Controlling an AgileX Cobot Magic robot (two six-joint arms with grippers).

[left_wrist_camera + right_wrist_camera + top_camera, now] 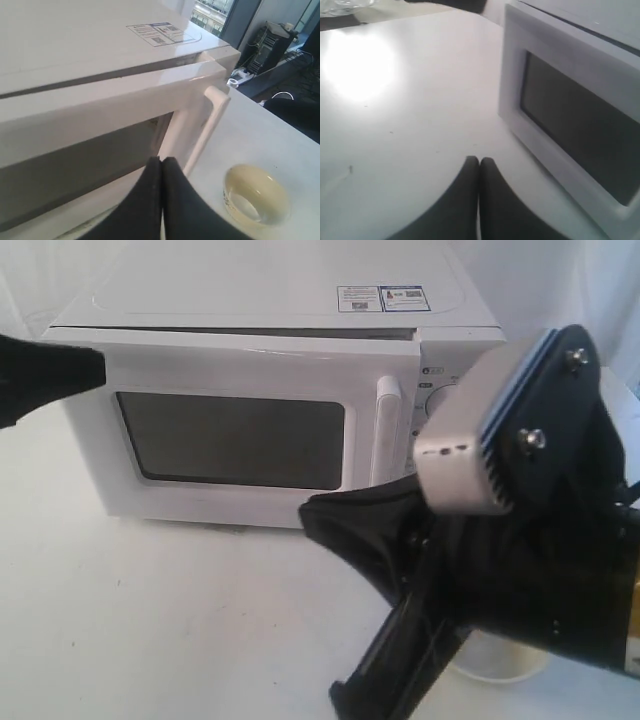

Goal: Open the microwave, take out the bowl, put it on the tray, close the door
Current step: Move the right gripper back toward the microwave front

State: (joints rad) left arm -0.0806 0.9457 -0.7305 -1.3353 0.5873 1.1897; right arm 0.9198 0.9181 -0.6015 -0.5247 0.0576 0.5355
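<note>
The white microwave [270,300] stands at the back of the table. Its door [240,370] is almost shut, with a thin dark gap along the top edge, also visible on the door [100,100] in the left wrist view. The bar handle [387,430] is free. My left gripper [103,368] is shut and empty at the door's upper left corner, its tips [161,160] out of the exterior view. My right gripper [312,512] is shut and empty, low in front of the door [580,125]. The cream bowl [255,195] sits on the white surface beyond the handle [210,125]. No tray edge shows.
My right arm's wrist camera block [480,430] fills the right foreground and hides most of the dials [440,400]. A pale round rim [500,668] shows under that arm. Stickers [380,298] lie on the microwave's top. Bare white table [150,620] spreads at the front left.
</note>
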